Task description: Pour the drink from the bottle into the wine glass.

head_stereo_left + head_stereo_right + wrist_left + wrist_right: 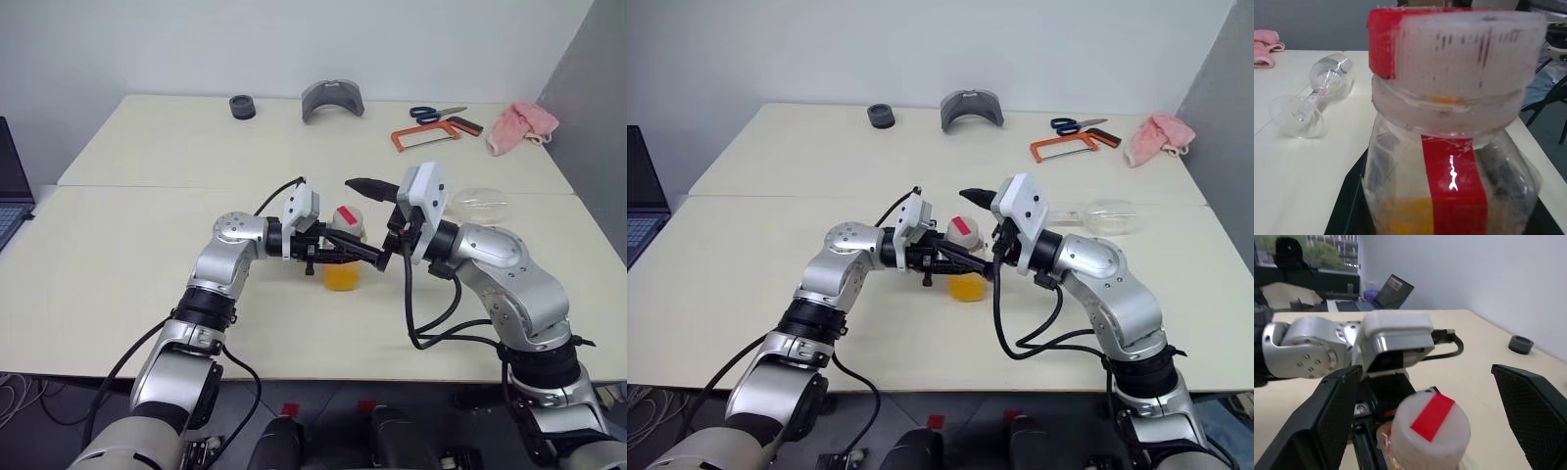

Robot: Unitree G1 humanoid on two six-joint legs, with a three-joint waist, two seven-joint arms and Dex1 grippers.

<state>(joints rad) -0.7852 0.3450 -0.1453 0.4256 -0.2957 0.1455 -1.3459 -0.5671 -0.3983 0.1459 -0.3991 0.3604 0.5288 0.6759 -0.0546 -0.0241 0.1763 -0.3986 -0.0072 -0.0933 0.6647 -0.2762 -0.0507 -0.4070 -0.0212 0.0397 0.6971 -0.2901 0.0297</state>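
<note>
The bottle [343, 245] is held upright above the table's middle, clear with a red label stripe [1452, 186]. Its pale cap [1427, 423] carries a patch of red tape. The orange drink [341, 277] fills only its bottom. My left gripper [364, 257] is shut on the bottle's body from the left, and its dark fingers show through the plastic. My right gripper [380, 220] is open and level with the cap, one finger [1327, 421] on each side and not touching it. The wine glass [480, 204] lies on its side to the right, also seen as the wine glass [1317, 98] beyond the bottle.
Along the far edge lie a black ring [242, 107], a grey curved piece [332, 99], blue-handled scissors [436, 114], an orange hacksaw [436, 132] and a pink cloth [519, 127]. A laptop [10, 186] sits at the left edge. A seam crosses the table [147, 186].
</note>
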